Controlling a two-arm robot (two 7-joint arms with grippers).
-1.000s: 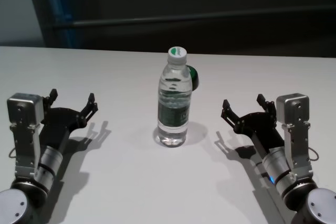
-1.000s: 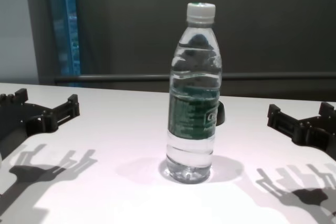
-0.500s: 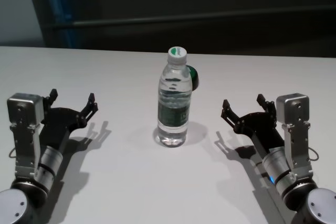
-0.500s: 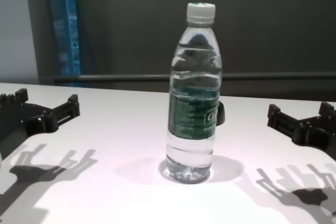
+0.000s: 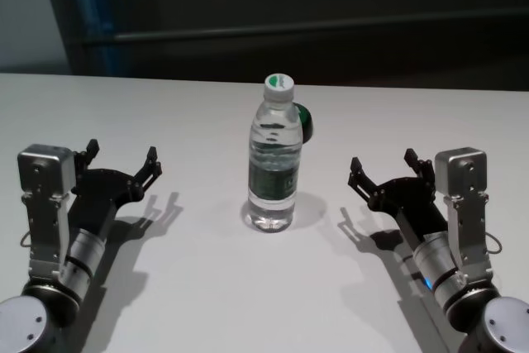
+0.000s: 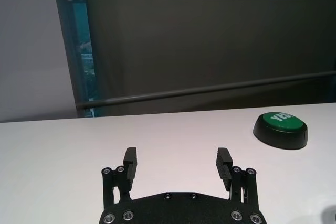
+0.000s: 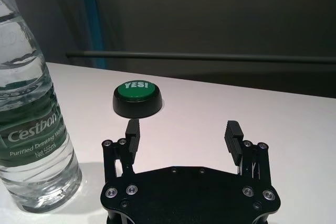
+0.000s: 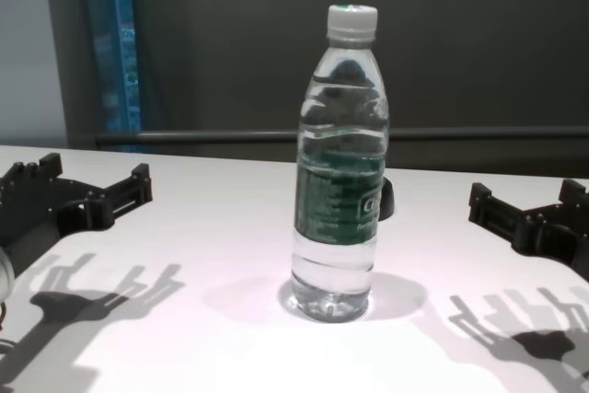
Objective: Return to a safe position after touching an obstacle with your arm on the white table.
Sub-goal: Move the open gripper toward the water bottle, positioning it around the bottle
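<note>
The obstacle, a tall clear water bottle (image 5: 274,163) with a white cap and dark green label, stands upright mid-table; it also shows in the chest view (image 8: 339,181) and the right wrist view (image 7: 31,129). My left gripper (image 5: 122,155) is open and empty, low over the white table (image 5: 207,287) well to the left of the bottle, apart from it; it shows in the chest view (image 8: 97,179) and the left wrist view (image 6: 177,157). My right gripper (image 5: 382,163) is open and empty to the bottle's right, apart from it (image 8: 526,198) (image 7: 182,128).
A low round green button (image 5: 304,121) on a black base sits just behind the bottle, to its right (image 7: 137,98) (image 6: 280,128). A dark wall with a rail runs behind the table's far edge.
My left gripper has shifted a little to the right, toward the bottle. The bottle and the right arm have not moved.
</note>
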